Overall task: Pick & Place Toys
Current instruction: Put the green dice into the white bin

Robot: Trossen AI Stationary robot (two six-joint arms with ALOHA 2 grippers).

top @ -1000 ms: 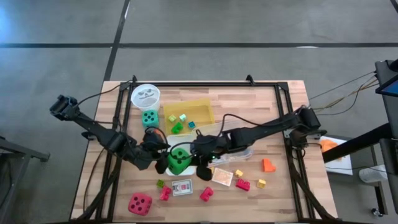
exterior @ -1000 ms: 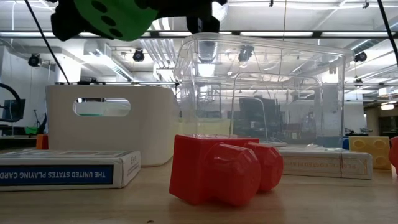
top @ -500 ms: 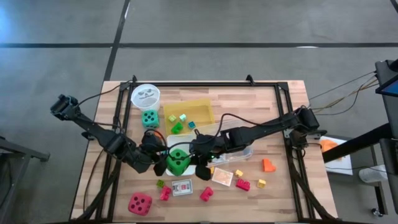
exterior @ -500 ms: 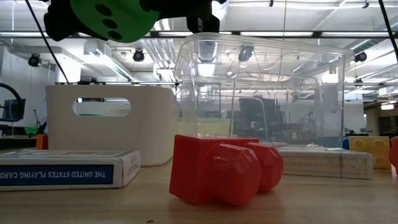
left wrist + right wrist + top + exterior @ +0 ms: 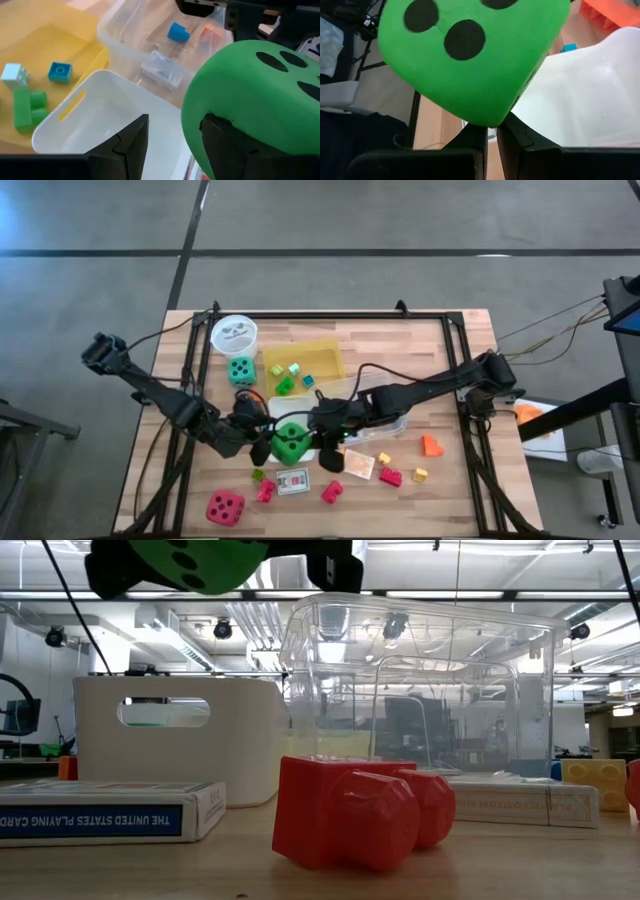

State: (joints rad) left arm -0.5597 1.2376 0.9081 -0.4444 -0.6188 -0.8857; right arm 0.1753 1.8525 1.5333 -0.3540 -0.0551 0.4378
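Right pincer (image 5: 268,446) grips a green dotted die (image 5: 292,442) in midair above a white bin (image 5: 107,112), at the desk's (image 5: 450,360) seven o'clock. Left pincer (image 5: 322,448), fingers part open, touches the die.

Matt green die (image 5: 292,441) (clear glossy plastic box (image 5: 420,700)).

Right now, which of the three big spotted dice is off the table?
The bright green die, gripped by the right end effector above the white bin. The teal die and red die rest on the table.
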